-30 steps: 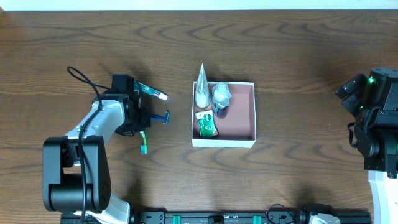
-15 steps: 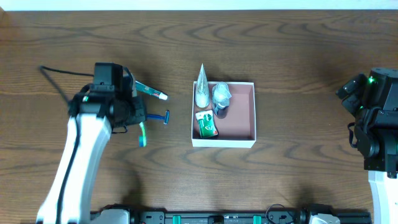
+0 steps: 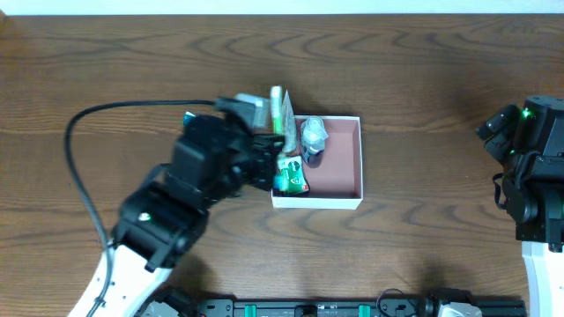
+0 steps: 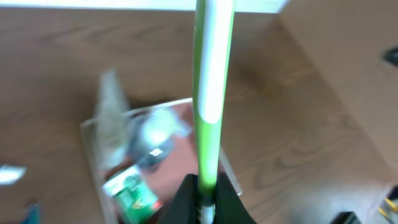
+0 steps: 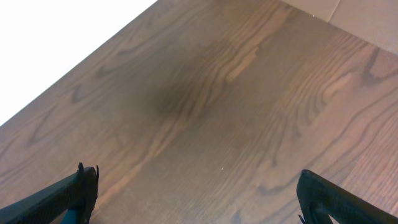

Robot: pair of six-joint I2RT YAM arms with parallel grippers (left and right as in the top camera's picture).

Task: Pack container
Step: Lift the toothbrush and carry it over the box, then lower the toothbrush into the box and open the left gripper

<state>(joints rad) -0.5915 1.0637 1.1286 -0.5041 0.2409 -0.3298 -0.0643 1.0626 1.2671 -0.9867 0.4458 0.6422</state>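
Note:
The container (image 3: 360, 167) is a square white-walled box with a pink floor at mid-table. It holds a green packet (image 3: 296, 177), a silvery wrapped item (image 3: 313, 134) and a clear cone-shaped tube (image 3: 288, 132). My left gripper (image 4: 207, 194) is shut on the handle of a green toothbrush (image 4: 209, 93), held above the container's left side (image 4: 91, 144). In the overhead view the toothbrush (image 3: 277, 106) sticks out past the left arm (image 3: 207, 172). My right gripper (image 5: 200, 198) stands wide open over bare wood, far right of the container.
The right arm (image 3: 531, 167) is parked at the table's right edge. In the left wrist view a whitish tube end (image 4: 9, 174) and a blue item (image 4: 30, 213) lie on the wood left of the container, blurred. The left arm's cable (image 3: 79, 167) loops over the left side.
The left arm has swung right from the table's left area to the container's left edge, lifting the green toothbrush off the wood. The right arm has not moved.

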